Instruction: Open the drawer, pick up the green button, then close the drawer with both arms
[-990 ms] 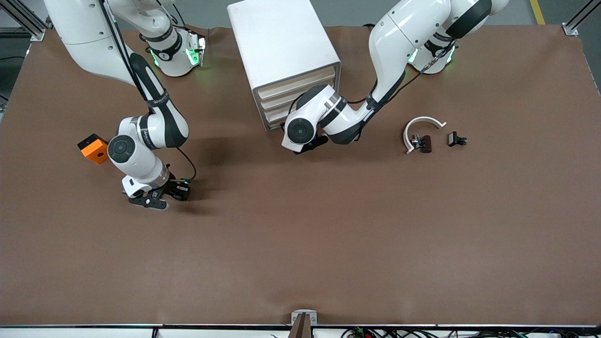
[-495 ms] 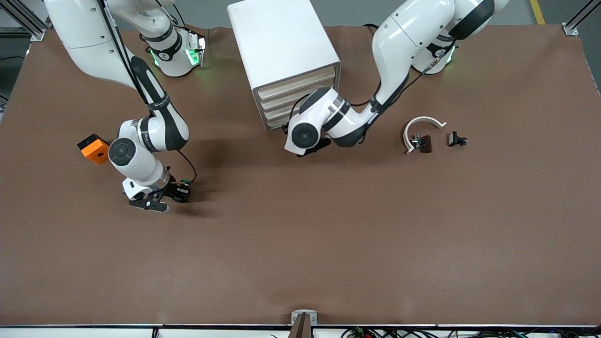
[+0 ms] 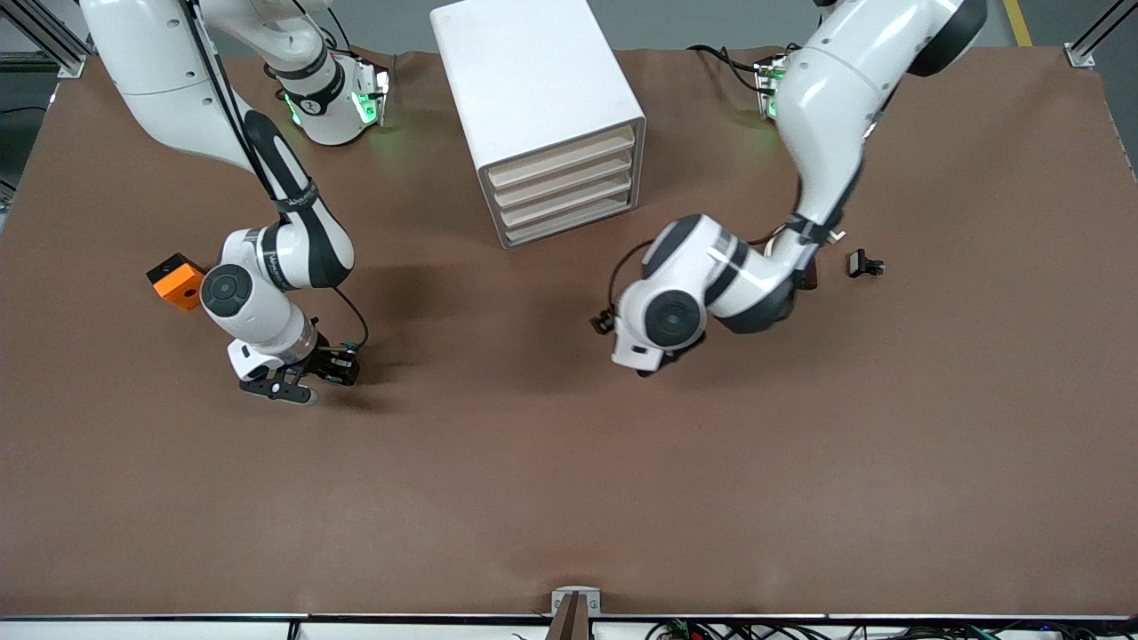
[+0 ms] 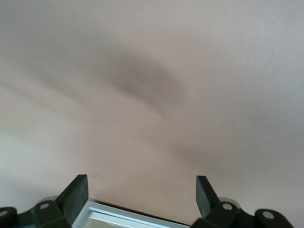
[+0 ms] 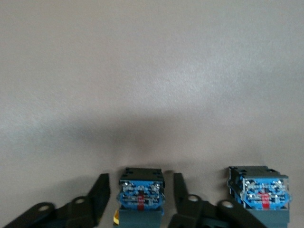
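Note:
The white cabinet (image 3: 533, 80) stands at the back middle, and all four cream drawer fronts sit flush. The drawer (image 3: 569, 213) is among the lower ones and is shut. My right gripper (image 3: 302, 380) is low at the table toward the right arm's end. Its fingers are open in the right wrist view (image 5: 140, 183). A button block (image 5: 141, 194) with a black-and-blue base stands between them, with a gap on each side. A sliver of yellow shows beside it, and its cap is hidden. A second like block (image 5: 259, 192) stands beside it. My left gripper (image 3: 653, 364) is open and empty (image 4: 141, 192) over bare table.
An orange block (image 3: 178, 280) lies by the right arm's elbow. A small black clip (image 3: 864, 264) lies toward the left arm's end. My left forearm covers the things next to the clip. The brown table nearer the front camera is bare.
My left arm has swung away from the cabinet's front, out over the open table, and now uncovers the lower drawer fronts. My right gripper has stayed almost still.

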Motion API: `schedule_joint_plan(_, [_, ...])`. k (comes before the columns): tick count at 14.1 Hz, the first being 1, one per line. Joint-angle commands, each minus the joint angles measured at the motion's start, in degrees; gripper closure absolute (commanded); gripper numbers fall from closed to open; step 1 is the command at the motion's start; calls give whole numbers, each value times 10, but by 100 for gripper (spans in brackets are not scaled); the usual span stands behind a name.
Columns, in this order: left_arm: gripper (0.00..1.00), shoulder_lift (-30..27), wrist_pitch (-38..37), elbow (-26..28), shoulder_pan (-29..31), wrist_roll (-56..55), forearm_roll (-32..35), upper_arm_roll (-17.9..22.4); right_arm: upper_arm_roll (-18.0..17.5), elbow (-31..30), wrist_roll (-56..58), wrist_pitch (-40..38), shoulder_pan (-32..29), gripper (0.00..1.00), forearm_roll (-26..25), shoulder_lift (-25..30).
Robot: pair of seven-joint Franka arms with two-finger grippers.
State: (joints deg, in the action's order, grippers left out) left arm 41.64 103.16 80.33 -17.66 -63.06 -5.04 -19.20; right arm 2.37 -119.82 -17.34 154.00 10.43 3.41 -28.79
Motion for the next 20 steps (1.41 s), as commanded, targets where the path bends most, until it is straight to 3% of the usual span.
schedule_joint_plan(1, [0, -59, -76, 14, 43, 95, 19, 0, -9, 25, 6, -27, -9, 0, -4, -2])
schedule_joint_plan(3, [0, -108, -157, 15, 84, 182, 35, 0, -9, 54, 6, -89, -9, 0, -4, 8])
schedule_joint_plan(6, [0, -179, -203, 27, 141, 287, 36, 3, -8, 106, 9, -197, -15, 0, -6, 23])
schedule_joint_plan(8, [0, -232, -220, 50, 134, 366, 56, 48, -8, 128, 62, -244, -32, 0, -9, 44])
schedule_joint_plan(12, [0, -376, -215, 152, 127, 563, 54, 149, -9, 228, 179, -439, -98, 0, -8, 70])
schedule_joint_plan(14, [0, -430, -205, 183, 136, 611, 55, 175, -9, 298, 198, -538, -118, 0, -8, 70])
schedule_joint_plan(17, [0, -501, -140, 230, 161, 623, 56, 178, -8, 386, 198, -659, -124, 0, -9, 83])
schedule_joint_plan(20, [0, -515, -137, 212, 161, 621, 55, 178, -10, 412, 198, -715, -124, 0, -9, 127])
